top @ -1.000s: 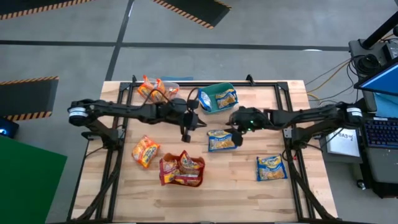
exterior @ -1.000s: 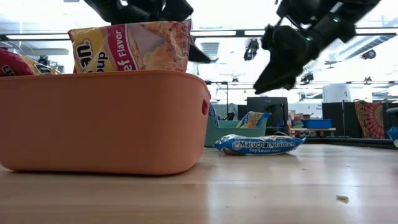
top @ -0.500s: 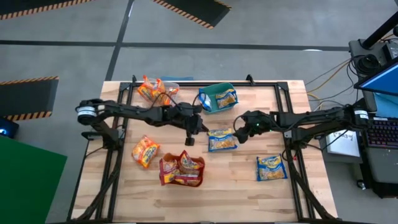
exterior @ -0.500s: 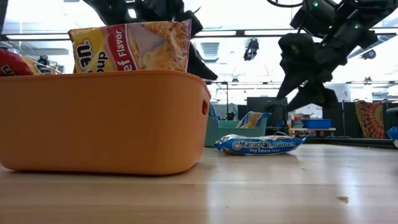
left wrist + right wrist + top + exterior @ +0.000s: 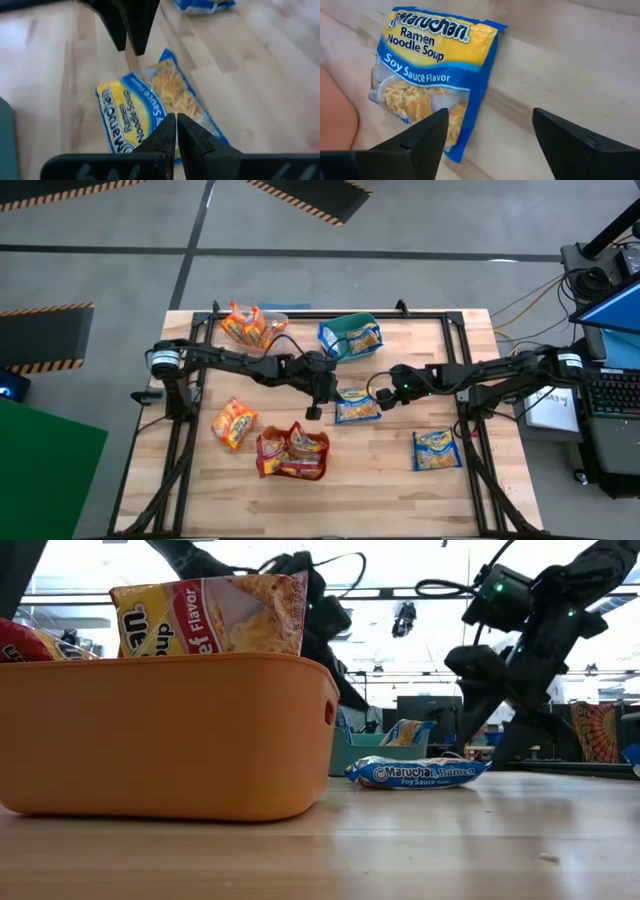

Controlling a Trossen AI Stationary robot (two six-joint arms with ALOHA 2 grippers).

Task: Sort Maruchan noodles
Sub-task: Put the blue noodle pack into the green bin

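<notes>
While the left tool (image 5: 314, 412) stays pinched together, the right tool (image 5: 487, 135) has spread apart and dropped beside the blue soy-sauce packet (image 5: 357, 405) on the tabletop (image 5: 400, 480). A pickup looks imminent.

The table (image 5: 400, 480) is pale wood with long plank lines. The packet (image 5: 432, 75) in the middle is blue, with a yellow band on top and a picture of golden noodles. Another blue and yellow packet (image 5: 436, 450) lies farther off. An orange packet (image 5: 233, 423) is nearby. The tub (image 5: 160, 735) is plain orange, and the one behind it (image 5: 348, 328) is teal. Both arms (image 5: 250, 365) are black.
</notes>
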